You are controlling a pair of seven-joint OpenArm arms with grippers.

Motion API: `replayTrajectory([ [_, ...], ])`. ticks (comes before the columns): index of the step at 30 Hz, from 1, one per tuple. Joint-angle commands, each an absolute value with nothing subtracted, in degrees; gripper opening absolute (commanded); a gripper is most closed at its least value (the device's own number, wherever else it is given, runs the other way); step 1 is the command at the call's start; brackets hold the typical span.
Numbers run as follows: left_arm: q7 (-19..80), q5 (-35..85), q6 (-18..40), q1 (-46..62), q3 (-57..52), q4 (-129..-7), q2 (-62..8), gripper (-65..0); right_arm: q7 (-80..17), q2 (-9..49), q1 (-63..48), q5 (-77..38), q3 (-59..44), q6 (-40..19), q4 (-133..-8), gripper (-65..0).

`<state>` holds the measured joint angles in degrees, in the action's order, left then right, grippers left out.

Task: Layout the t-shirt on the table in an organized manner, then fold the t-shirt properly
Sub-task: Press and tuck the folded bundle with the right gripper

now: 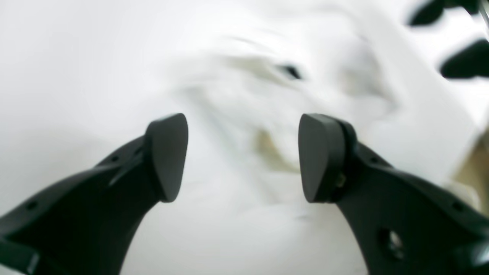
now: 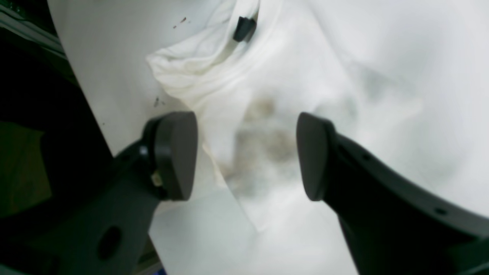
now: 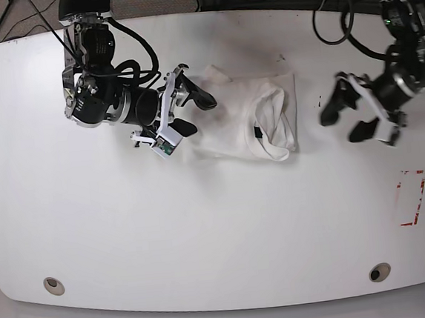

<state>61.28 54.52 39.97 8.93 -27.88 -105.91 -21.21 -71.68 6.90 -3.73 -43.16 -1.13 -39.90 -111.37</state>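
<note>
The white t-shirt [image 3: 250, 118] lies in a compact, partly folded bundle on the table [image 3: 203, 227], back of centre, with its collar and a black label [image 3: 258, 131] showing. No print shows in the base view. My right gripper [image 3: 194, 114] is open and empty at the shirt's left edge. In the right wrist view its fingers [image 2: 175, 152] straddle the shirt [image 2: 305, 76], where a faint print shows through. My left gripper [image 3: 343, 120] is open and empty, well off the shirt's right side. In the left wrist view [image 1: 242, 156] the shirt [image 1: 286, 88] is blurred.
A red-and-white tape mark [image 3: 411, 197] is at the table's right. Two grommet holes [image 3: 53, 285] [image 3: 379, 271] sit near the front edge. Cables [image 3: 334, 14] trail over the back edge. The table's edge and a dark drop show in the right wrist view [image 2: 76, 95].
</note>
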Motion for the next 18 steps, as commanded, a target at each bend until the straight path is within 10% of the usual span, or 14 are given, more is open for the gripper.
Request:
replayTrajectory([
  [1, 59.74, 57.8, 40.0, 9.63, -35.74, -105.19, -25.54, -22.8, -70.11, 4.88, -3.47, -44.09, -0.92, -40.0, -112.22, -26.5],
  [18, 59.74, 53.41, 40.0, 12.18, -58.68, -95.96, -35.12, -22.8, -61.23, -0.31, -2.77, -43.91, 7.78, -40.0, -101.85, -26.5],
])
